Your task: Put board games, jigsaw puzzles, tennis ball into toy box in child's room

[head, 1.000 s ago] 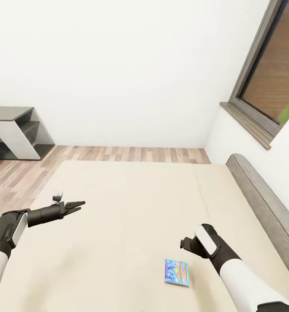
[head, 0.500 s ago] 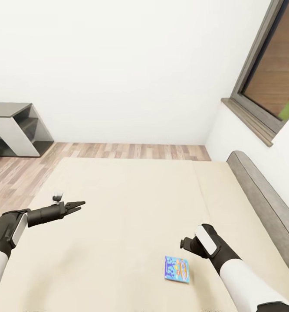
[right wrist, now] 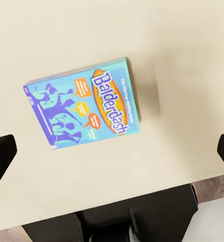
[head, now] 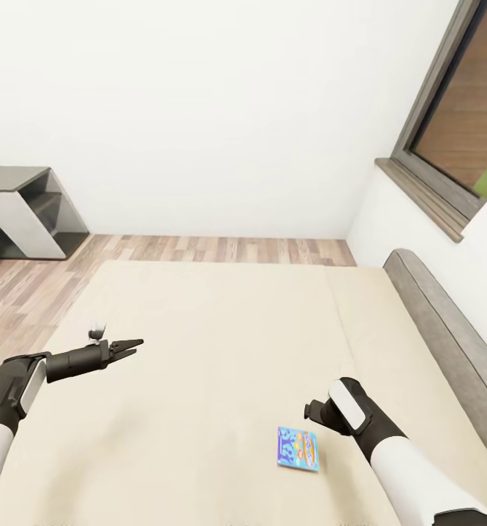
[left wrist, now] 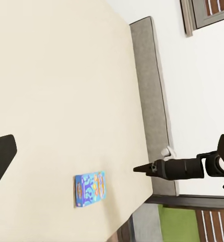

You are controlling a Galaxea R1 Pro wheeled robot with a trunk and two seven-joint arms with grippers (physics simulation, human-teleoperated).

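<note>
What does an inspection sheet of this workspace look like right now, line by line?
Surface: beige bed, mattress bare apart from one box.
Job's things: blue board game lying flat near the bed's near edge; lettering reads Balderdash.
Clutter: nothing seen.
Grippers: left gripper over the bed, holding nothing, fingers spread wide; right gripper above the game, fingers spread wide, not touching it.
Cables: nothing seen.
Surroundings: white walls, plank floor, grey headboard, window, grey-and-white desk.

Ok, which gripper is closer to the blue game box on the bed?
Right. The right gripper hangs just above the box; the left gripper hovers well across the bed.
</note>
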